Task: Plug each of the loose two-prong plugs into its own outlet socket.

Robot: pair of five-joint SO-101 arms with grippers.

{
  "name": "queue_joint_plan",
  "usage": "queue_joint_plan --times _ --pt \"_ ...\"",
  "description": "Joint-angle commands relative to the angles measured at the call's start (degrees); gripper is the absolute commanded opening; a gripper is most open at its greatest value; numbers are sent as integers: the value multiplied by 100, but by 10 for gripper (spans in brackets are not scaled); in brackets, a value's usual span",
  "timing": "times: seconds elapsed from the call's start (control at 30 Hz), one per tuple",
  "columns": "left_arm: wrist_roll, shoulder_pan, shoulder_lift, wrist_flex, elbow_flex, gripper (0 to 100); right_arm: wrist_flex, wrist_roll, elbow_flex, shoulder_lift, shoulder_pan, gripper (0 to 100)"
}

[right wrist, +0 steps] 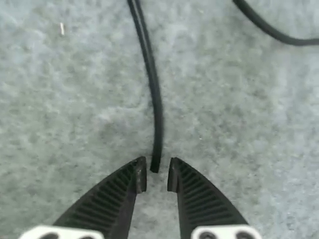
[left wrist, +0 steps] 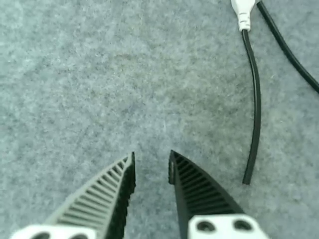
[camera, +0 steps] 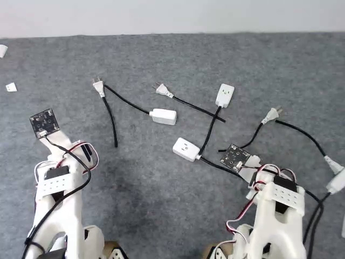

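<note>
Grey felt worktop (camera: 161, 205), two white arms at its near edge. Across the far half lie three loose plugs on black cords: left plug (camera: 98, 86), middle plug (camera: 163, 90), right plug (camera: 272, 114). Among them sit the middle socket (camera: 163, 116), far socket (camera: 225, 95) and near socket (camera: 185, 149). The left gripper (left wrist: 151, 162) hangs over bare felt, tips slightly spread. The right gripper (right wrist: 156, 167) is likewise spread, with a black cord (right wrist: 154, 89) running into the gap.
</note>
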Motion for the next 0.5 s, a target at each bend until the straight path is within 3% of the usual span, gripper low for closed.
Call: queue_joint_plan --times 0.0,0.47 --pt "-9 53 -44 18 -277 101 -92 62 26 13 -84 79" --pt "-18 35 -44 18 -259 101 -145 -79 0 13 -259 42"
